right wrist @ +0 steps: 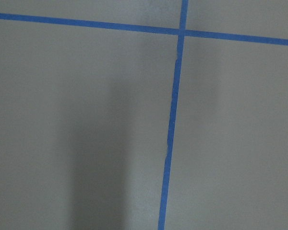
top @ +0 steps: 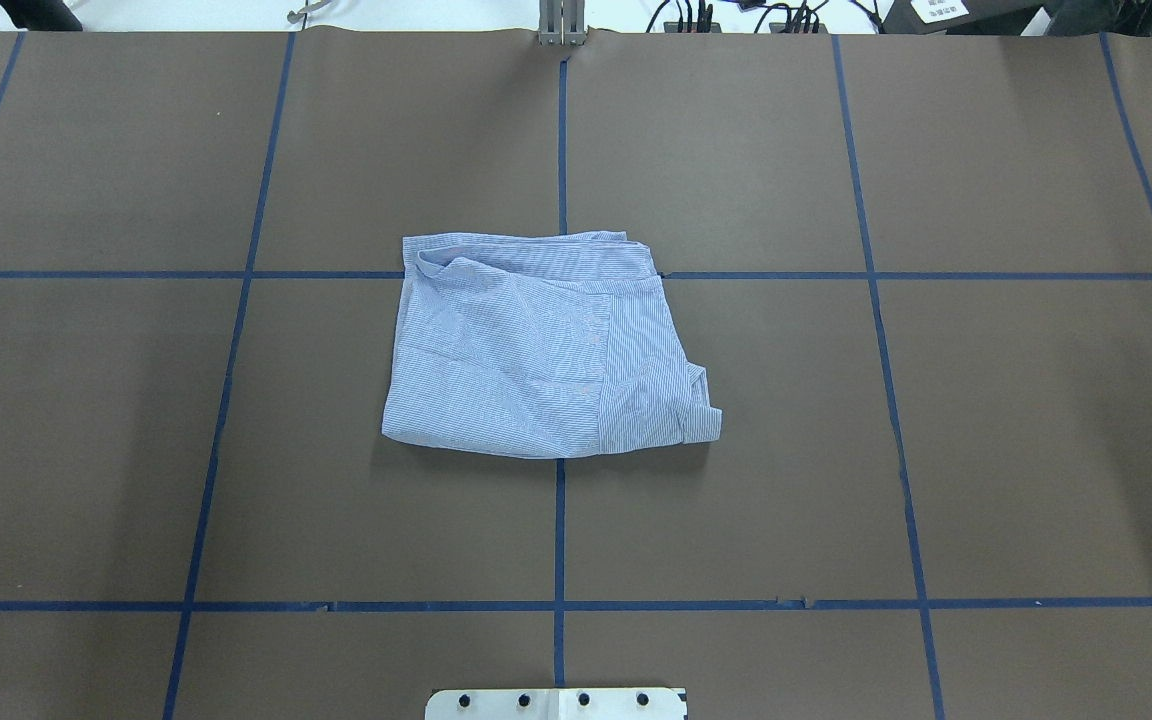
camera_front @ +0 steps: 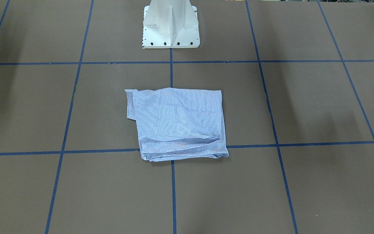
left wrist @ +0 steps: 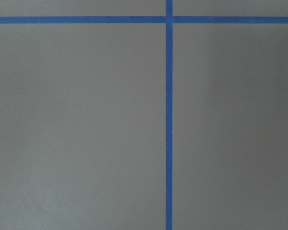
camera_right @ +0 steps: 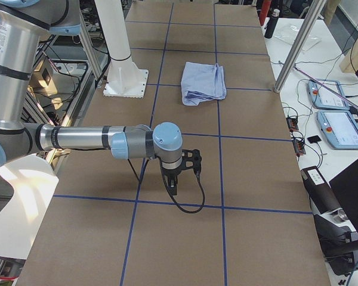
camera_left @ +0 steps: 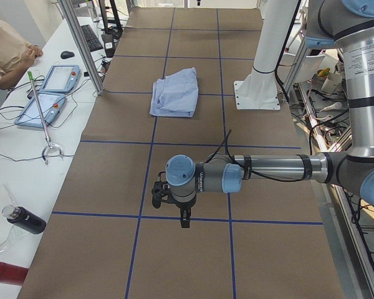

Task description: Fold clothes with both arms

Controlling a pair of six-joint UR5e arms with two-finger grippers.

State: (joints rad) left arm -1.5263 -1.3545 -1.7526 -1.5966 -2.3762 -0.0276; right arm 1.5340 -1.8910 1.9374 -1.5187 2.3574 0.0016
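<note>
The light blue-and-white striped shirt [camera_front: 177, 123] lies folded into a rough rectangle at the middle of the brown table, in front of the pedestal. It also shows in the overhead view [top: 536, 350] and both side views [camera_left: 174, 92] [camera_right: 204, 82]. Nothing touches it. My left gripper [camera_left: 174, 208] hangs over bare table far from the shirt, toward the table's left end. My right gripper [camera_right: 178, 176] hangs over bare table toward the right end. I cannot tell whether either is open or shut. Both wrist views show only table and blue tape.
The white pedestal base [camera_front: 170, 26] stands behind the shirt. Blue tape lines [top: 561, 520] grid the table. An operator [camera_left: 6, 53], control tablets [camera_left: 47, 99] and a dark bottle [camera_left: 25, 221] are at a side bench; more tablets [camera_right: 340, 128] are on the other side.
</note>
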